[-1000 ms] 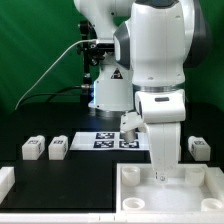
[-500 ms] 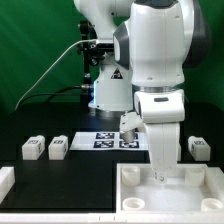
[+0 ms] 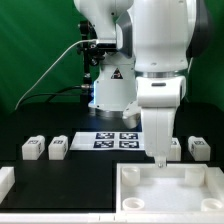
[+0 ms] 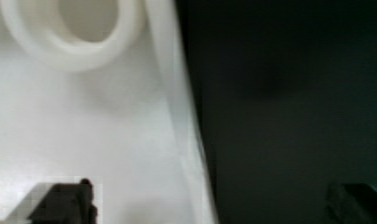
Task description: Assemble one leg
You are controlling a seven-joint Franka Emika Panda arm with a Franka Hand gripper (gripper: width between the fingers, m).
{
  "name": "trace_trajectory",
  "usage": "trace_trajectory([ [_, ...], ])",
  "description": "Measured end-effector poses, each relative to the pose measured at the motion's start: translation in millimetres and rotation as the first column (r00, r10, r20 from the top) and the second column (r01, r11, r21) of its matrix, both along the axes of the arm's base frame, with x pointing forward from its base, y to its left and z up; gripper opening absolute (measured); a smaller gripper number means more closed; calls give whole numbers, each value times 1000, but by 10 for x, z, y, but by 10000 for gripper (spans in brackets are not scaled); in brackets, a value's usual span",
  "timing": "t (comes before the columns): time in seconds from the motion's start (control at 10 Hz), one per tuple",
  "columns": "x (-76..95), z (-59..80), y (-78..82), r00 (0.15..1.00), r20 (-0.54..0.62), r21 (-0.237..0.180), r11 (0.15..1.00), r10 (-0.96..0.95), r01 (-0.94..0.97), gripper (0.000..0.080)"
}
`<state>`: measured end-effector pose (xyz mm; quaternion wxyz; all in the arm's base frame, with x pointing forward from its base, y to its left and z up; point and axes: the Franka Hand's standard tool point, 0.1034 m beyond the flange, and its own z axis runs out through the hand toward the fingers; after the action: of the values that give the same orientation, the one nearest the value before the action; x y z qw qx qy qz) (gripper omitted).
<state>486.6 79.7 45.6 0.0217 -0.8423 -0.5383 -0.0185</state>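
The large white tabletop [image 3: 170,192] lies at the front of the exterior view's right. My gripper [image 3: 160,164] hangs over its far rim. In the wrist view the gripper [image 4: 211,188] is open and empty. One finger [image 4: 62,203] is over the white tabletop [image 4: 96,120] and the other is over the black table. A round corner socket [image 4: 87,35] shows on the tabletop. Two legs [image 3: 32,148] [image 3: 57,148] with tags lie on the exterior view's left. Another leg [image 3: 200,148] lies on the right.
The marker board [image 3: 112,140] lies behind the gripper, in front of the robot base. A white part [image 3: 5,181] sits at the front left edge. The green backdrop closes off the rear.
The gripper has risen a little from the tabletop's rim and shifted slightly to the exterior view's right. The legs and the tabletop have not moved.
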Motion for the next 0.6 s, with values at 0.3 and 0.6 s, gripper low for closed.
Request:
trace_trajectory([
  [0.3,-195,59,560,881,-32,22,881,-471,472,649],
  [0.6,-273,-14,786,687,-81,7,689,-722,725,649],
])
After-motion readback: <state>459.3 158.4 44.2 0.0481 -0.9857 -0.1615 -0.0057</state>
